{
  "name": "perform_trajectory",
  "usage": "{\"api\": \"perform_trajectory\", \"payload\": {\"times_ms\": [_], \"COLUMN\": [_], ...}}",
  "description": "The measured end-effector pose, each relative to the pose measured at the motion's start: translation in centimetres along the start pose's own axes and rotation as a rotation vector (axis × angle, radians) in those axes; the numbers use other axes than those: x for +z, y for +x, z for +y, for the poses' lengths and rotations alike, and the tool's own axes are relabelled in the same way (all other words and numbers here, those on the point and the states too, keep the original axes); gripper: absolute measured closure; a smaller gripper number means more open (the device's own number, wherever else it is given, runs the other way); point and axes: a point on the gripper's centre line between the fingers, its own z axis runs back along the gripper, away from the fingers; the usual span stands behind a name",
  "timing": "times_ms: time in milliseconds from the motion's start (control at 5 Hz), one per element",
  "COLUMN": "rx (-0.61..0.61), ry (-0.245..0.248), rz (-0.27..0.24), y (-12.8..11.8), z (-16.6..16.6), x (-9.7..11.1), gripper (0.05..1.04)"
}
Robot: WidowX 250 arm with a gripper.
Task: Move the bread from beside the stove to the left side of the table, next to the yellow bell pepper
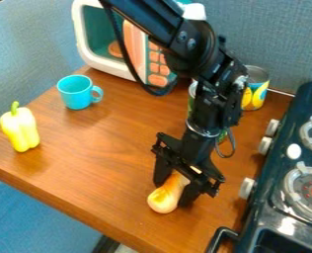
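Observation:
The gripper (175,190) hangs down over the front middle of the wooden table (112,168), its two fingers on either side of a tan, rounded, elongated object (164,198). The fingers are shut on this object, whose upper end is partly hidden by the gripper. Its rounded lower end points toward the table's front edge. Whether it rests on the wood or is slightly raised, I cannot tell.
A yellow pepper (19,129) stands at the left and a blue cup (78,92) behind it. The toy microwave (129,44) is at the back, with a can (255,89) behind the arm. A dark stove (291,183) borders the right side.

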Motion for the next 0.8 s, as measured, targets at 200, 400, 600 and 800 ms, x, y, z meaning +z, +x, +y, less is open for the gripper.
{"api": "perform_trajectory", "payload": {"times_ms": [200, 400, 600, 800], "rx": [0.007, 0.006, 0.002, 0.026], "ry": [-0.030, -0.036, -0.023, -0.004], "rz": [0.004, 0.003, 0.023, -0.036], "y": [0.0, 0.0, -0.4, -1.0], "z": [-0.1, -0.2, 0.1, 1.5], "x": [-0.1, 0.0, 0.0, 3.4], "gripper": [0.384, 0.384, 0.384, 0.384]}}
